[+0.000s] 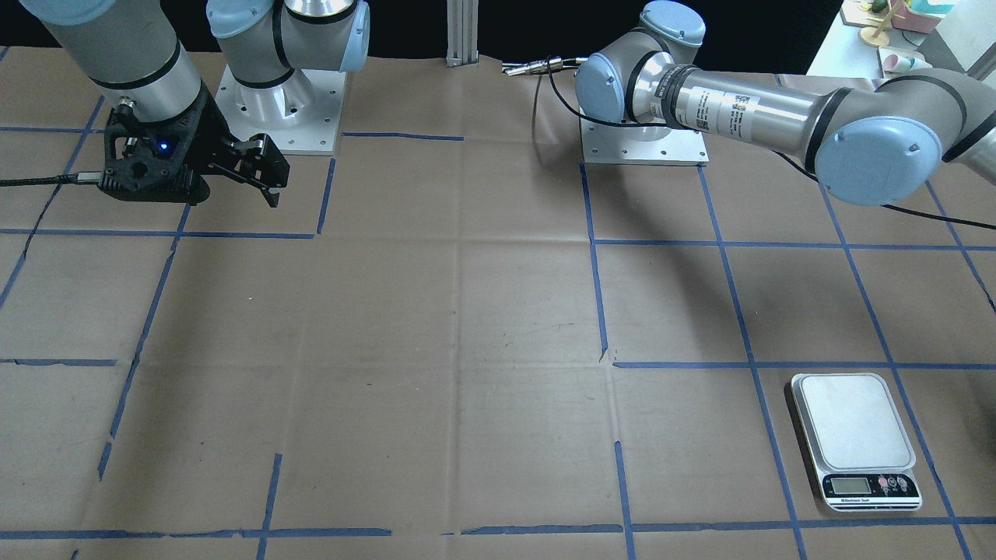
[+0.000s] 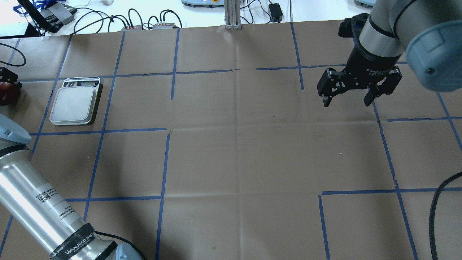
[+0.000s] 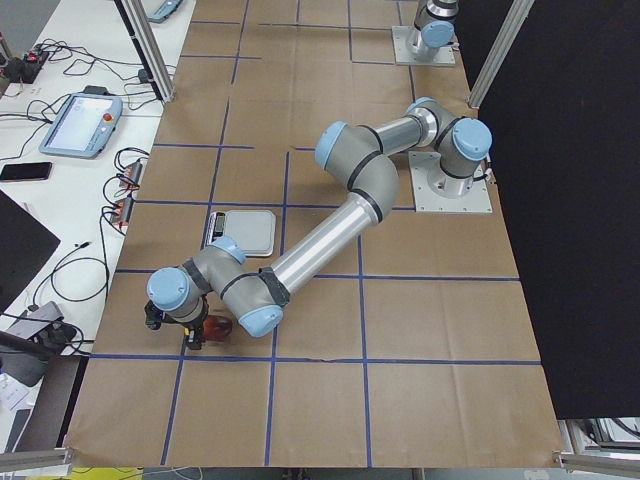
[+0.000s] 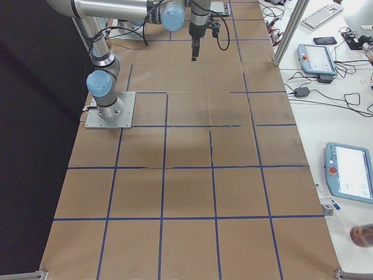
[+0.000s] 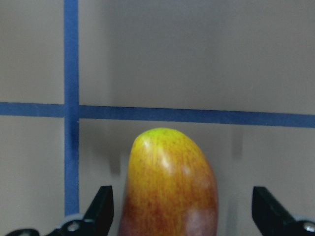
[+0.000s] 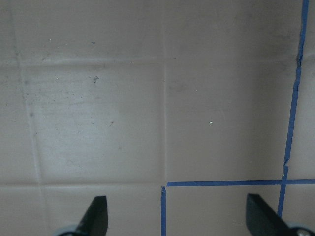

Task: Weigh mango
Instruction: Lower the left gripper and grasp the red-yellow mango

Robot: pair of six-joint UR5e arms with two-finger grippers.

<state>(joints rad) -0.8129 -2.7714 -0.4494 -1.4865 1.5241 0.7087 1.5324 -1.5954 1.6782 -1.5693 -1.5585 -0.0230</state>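
Mango (image 5: 170, 187) lying on the paper-covered desk (image 2: 234, 144), to the robot's left of the white scale (image 2: 74, 104), near it but apart, off its platform. Dark red body, yellow-green tip pointed at a blue tape line (image 5: 197, 115) on the paper. Left gripper (image 5: 182, 191) lowered around the mango on that same side of the scale, fingers (image 5: 103, 206) spread, one along each flank, a gap of bare paper visible on either side, not pinching. Scale flat on the desk, display end toward the edge farthest from the robot. Right gripper (image 2: 346, 103) well apart from the scale, at the opposite end of the desk, held above the paper, fingers (image 2: 326, 101) spread wide over brown paper and tape.
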